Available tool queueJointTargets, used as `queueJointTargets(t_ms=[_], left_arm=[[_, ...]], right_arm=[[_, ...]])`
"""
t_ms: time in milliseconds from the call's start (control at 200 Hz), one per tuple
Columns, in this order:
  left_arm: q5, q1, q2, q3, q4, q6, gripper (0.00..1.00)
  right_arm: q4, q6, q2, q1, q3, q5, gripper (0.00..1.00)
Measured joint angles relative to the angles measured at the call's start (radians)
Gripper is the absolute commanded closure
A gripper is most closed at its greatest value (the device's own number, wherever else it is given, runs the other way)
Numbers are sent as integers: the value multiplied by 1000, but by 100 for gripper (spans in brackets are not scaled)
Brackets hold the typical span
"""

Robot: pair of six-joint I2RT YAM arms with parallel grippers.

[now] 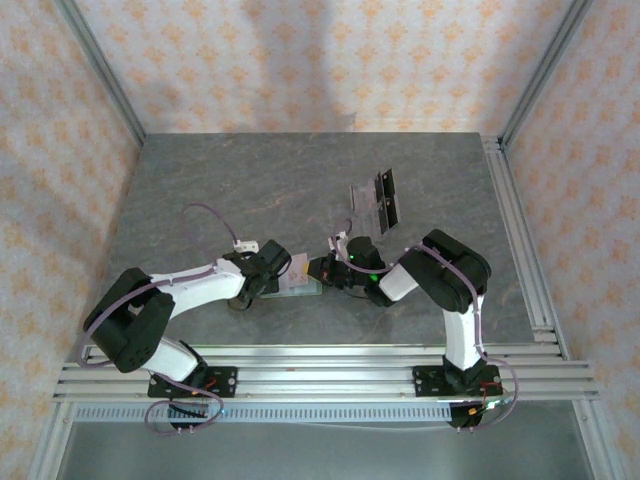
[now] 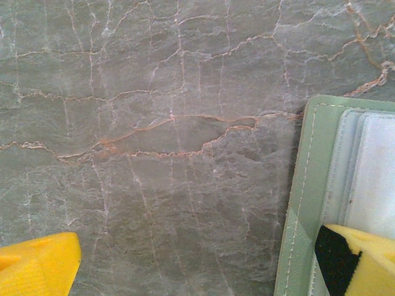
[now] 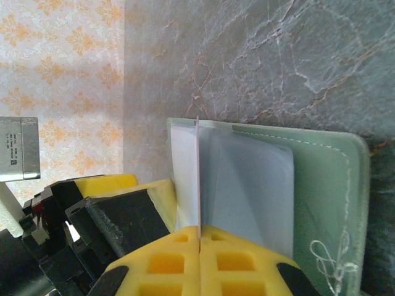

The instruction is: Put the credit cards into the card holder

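Currently R end effector [image 3: 199,240] pinches credit card [image 3: 198,166] edge-on over card holder [image 3: 321,185]; L end effector [image 2: 197,268] spread.

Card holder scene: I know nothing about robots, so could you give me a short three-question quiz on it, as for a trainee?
1. True or false: the left pincer is shut.
2. What does the right pincer grip? A) a thin credit card, seen edge-on; B) a pen; C) nothing.
3. In one word: is the card holder folded or open?

Key
1. False: its jaws stand wide apart.
2. A.
3. Open: it lies on the table with its paler inside facing up.
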Motion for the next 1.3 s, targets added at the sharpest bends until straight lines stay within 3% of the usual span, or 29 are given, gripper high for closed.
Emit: queueJointTargets(t_ms=[1301], left_arm=[[-1, 0, 3, 0, 2, 0, 0]], right_arm=[[47, 22, 47, 18, 7, -37, 100]])
